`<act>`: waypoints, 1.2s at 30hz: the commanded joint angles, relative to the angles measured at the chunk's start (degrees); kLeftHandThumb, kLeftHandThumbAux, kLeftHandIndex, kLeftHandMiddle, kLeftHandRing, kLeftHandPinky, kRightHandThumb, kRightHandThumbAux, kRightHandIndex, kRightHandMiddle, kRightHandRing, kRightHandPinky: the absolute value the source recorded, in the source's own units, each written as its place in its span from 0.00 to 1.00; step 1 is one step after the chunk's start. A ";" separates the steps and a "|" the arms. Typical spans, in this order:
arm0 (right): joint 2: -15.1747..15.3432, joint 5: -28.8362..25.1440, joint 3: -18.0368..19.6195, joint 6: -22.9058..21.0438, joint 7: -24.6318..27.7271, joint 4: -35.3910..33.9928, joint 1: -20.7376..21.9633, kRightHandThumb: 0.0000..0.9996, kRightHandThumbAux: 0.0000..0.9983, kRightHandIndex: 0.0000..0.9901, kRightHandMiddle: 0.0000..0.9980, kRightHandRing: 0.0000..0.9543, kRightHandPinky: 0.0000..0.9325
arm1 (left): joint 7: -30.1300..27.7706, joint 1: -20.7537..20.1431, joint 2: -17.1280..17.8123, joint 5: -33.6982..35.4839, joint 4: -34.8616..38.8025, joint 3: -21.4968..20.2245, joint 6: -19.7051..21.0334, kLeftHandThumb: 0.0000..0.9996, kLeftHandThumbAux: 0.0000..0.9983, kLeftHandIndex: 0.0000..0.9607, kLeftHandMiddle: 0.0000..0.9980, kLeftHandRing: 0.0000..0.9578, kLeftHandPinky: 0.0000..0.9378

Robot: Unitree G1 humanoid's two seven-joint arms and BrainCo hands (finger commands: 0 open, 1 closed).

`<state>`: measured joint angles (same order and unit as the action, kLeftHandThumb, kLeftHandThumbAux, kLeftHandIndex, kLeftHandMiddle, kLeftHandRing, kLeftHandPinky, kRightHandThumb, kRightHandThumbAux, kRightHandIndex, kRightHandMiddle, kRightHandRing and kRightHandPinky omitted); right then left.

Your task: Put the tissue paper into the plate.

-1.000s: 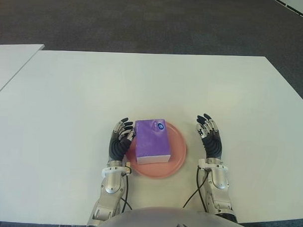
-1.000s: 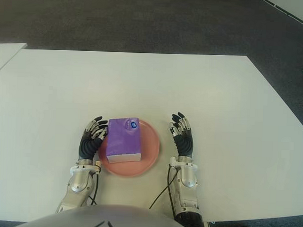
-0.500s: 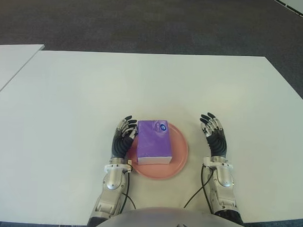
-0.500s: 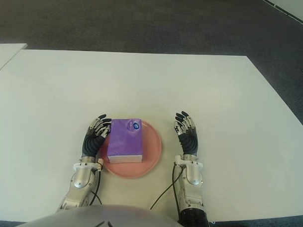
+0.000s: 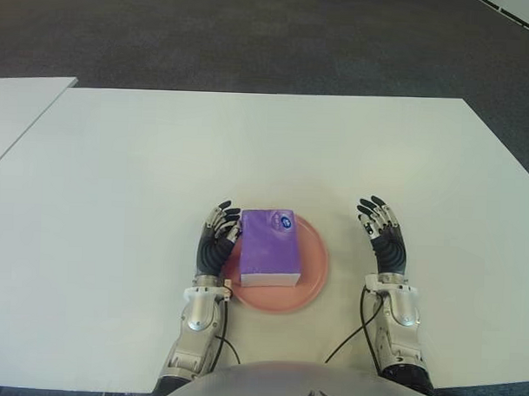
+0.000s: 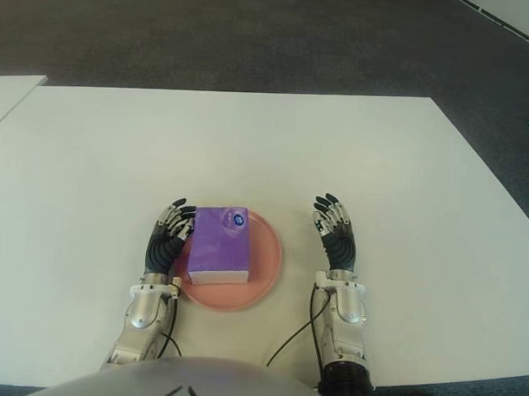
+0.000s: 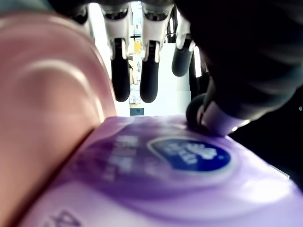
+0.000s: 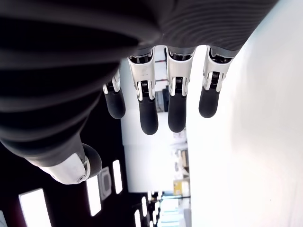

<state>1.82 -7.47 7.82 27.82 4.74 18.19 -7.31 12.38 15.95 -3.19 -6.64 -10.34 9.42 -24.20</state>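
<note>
Tissue pack sits in the plate; left hand loose beside it, thumb touching; right hand spread, empty.

White table; pink plate near its front edge

The tissue pack lies in the plate on the surface, left hand touching its left side, right hand right of the plate.

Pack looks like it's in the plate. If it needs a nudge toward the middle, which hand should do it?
Left. The left hand is right against the tissue pack on the pink plate, thumb touching it. The right hand is open, apart from the plate's right.
</note>
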 commanded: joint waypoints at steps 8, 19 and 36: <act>0.20 -0.54 0.70 -1.44 1.29 3.30 -1.57 0.32 0.59 0.17 0.26 0.25 0.24 | -0.53 1.20 -1.72 0.33 -1.54 0.65 -2.47 0.22 0.65 0.22 0.31 0.33 0.37; -0.41 -0.50 0.43 -2.17 1.18 3.14 -1.45 0.36 0.57 0.18 0.26 0.26 0.28 | -2.02 1.48 -1.54 3.06 -1.83 0.25 -3.18 0.22 0.64 0.26 0.32 0.33 0.37; -1.52 0.91 -0.44 -2.15 -0.18 2.88 -1.76 0.36 0.58 0.18 0.27 0.26 0.27 | -5.77 1.68 -1.21 8.09 -1.49 -1.26 -2.72 0.22 0.63 0.29 0.33 0.33 0.37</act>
<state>1.36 -6.65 7.81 28.17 4.87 18.79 -6.79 7.70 16.85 -3.12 0.11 -11.30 8.81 -28.05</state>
